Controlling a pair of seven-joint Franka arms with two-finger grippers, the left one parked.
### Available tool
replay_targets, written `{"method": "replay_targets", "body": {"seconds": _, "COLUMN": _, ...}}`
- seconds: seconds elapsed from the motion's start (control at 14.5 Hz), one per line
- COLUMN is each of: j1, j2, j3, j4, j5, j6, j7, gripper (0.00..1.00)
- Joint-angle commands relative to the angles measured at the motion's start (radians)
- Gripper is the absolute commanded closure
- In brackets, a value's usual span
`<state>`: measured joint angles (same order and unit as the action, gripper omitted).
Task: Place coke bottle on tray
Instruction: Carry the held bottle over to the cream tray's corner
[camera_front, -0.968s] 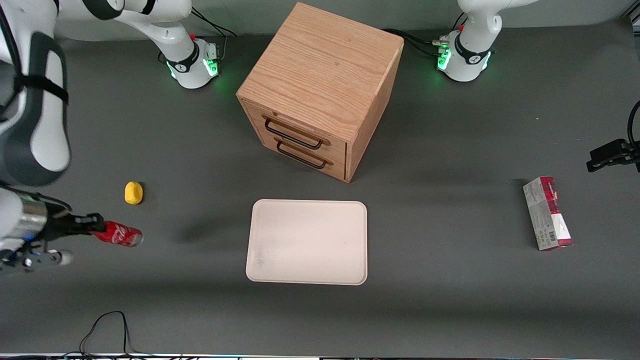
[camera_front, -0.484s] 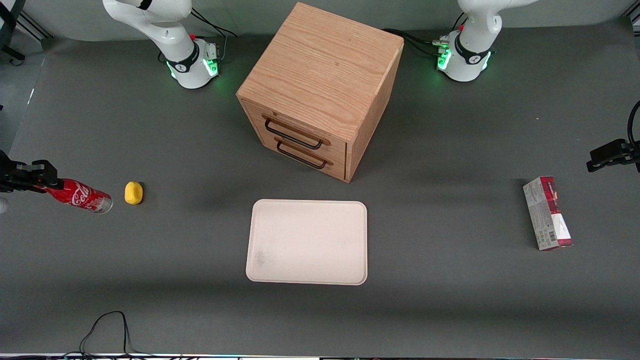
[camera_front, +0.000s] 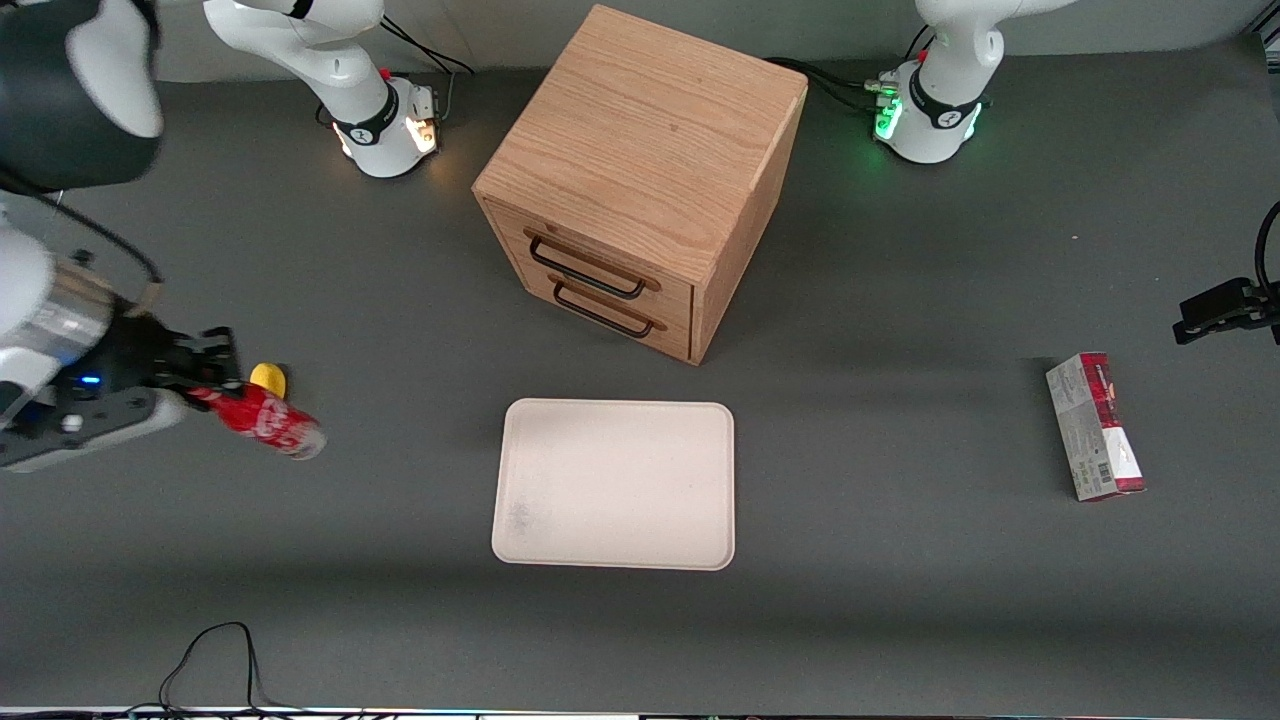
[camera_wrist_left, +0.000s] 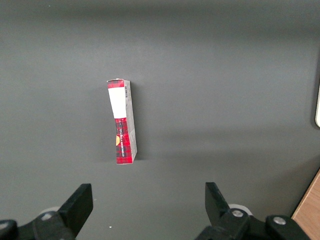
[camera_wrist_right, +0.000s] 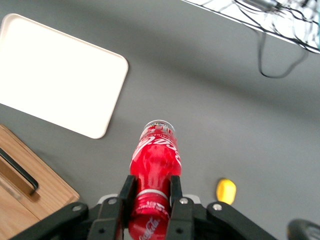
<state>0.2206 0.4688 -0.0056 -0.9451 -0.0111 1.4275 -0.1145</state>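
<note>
Bottle (camera_front: 262, 421): glossy red, white script, silvery base, clamped at its neck by the gripper (camera_front: 205, 375), lifted over dark grey table (camera_front: 900, 600), well apart from the cream tray (camera_front: 615, 485), toward the working arm's end.

The coke bottle (camera_front: 262, 420), clamped at its neck by the gripper (camera_front: 205, 385), partly covers the yellow lump (camera_front: 268, 376). The bottle cap is hidden between the fingers (camera_wrist_right: 128, 196). The tray (camera_wrist_left: 318, 107) and the wooden cabinet (camera_wrist_right: 20, 197) are cut by picture edges.
</note>
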Motion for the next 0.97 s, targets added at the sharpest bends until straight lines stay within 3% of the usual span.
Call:
{"method": "replay_targets", "body": {"seconds": 0.0, "j1": 0.072, "j2": 0.044, "j3": -0.005, "j4": 0.057, "j5": -0.012, "j6": 0.017, "j7": 0.05, "gripper": 1.0}}
{"method": "replay_targets", "body": {"seconds": 0.41, "j1": 0.198, "j2": 0.099, "j3": -0.002, "j4": 0.077, "j5": -0.01, "j6": 0.04, "j7": 0.075, "gripper": 1.0}}
{"method": "replay_targets", "body": {"seconds": 0.9, "j1": 0.207, "j2": 0.229, "j3": 0.03, "j4": 0.077, "j5": -0.01, "j6": 0.135, "j7": 0.075, "gripper": 1.0}}
